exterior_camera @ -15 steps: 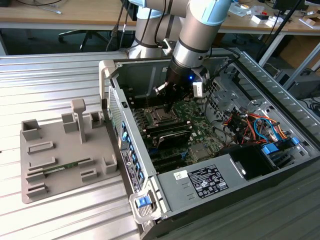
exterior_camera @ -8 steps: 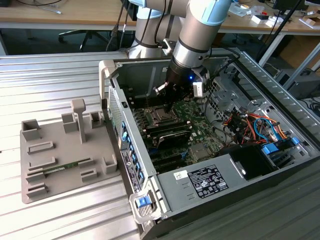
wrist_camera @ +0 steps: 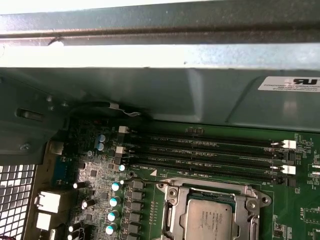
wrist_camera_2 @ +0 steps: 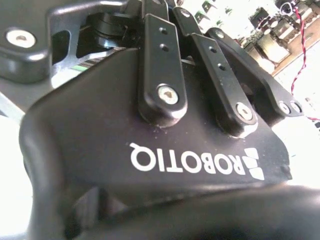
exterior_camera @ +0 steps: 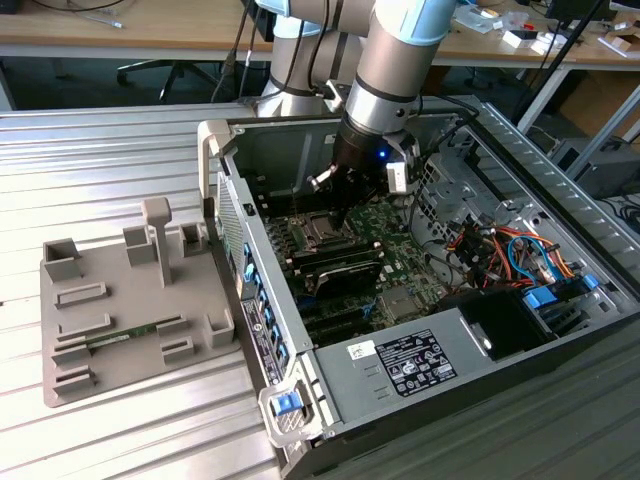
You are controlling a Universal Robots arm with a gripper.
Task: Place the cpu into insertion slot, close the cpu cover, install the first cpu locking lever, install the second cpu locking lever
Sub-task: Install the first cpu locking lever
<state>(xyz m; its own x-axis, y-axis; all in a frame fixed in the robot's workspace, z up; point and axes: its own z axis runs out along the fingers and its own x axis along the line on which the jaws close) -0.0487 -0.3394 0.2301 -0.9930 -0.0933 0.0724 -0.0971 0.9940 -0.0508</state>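
The pincer [exterior_camera: 345, 195] (shut and empty) hangs just above the cpu [wrist_camera: 207, 220], seated under the cpu cover [wrist_camera: 215, 192].

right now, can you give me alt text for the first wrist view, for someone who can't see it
A silver-topped cpu sits in the insertion slot on a green circuit board, framed by the silver cpu cover. Beyond it run long black memory slots, with the grey metal case wall behind them.
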